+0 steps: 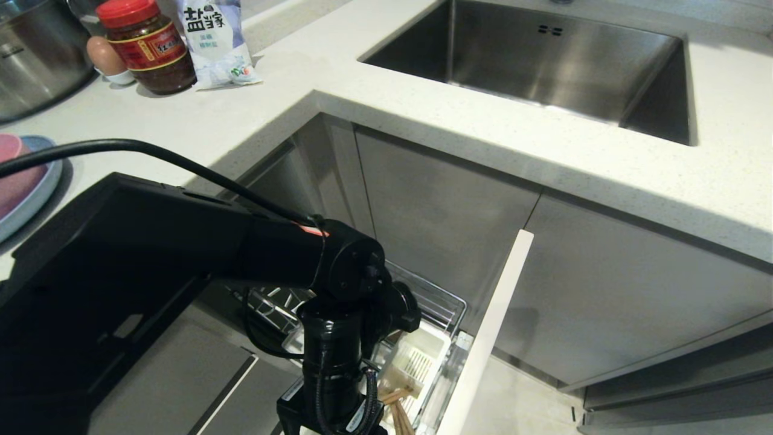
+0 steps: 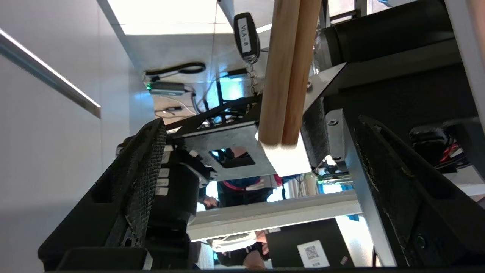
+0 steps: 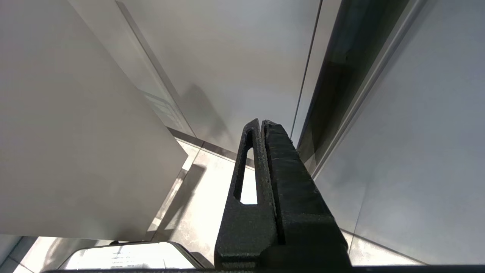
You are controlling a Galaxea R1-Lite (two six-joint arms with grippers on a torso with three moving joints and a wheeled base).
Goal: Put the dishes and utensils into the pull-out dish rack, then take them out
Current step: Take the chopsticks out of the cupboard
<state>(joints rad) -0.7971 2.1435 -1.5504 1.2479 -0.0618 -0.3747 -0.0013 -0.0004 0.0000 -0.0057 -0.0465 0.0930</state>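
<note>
Below the pale speckled stone countertop [image 1: 253,115] with its steel sink [image 1: 543,60], the chrome wire pull-out dish rack [image 1: 435,308] stands drawn out. At the counter's left edge a flat light-blue plate [image 1: 30,193] carries a matte pink bowl [image 1: 15,175]. Over the rack's white plastic cutlery caddy [image 1: 416,362] hangs the left gripper [image 2: 257,151], fingers spread wide beside the light-brown wooden chopsticks [image 2: 288,72], gripping nothing. Parked by the cabinet, the right gripper [image 3: 261,129] is pressed together.
</note>
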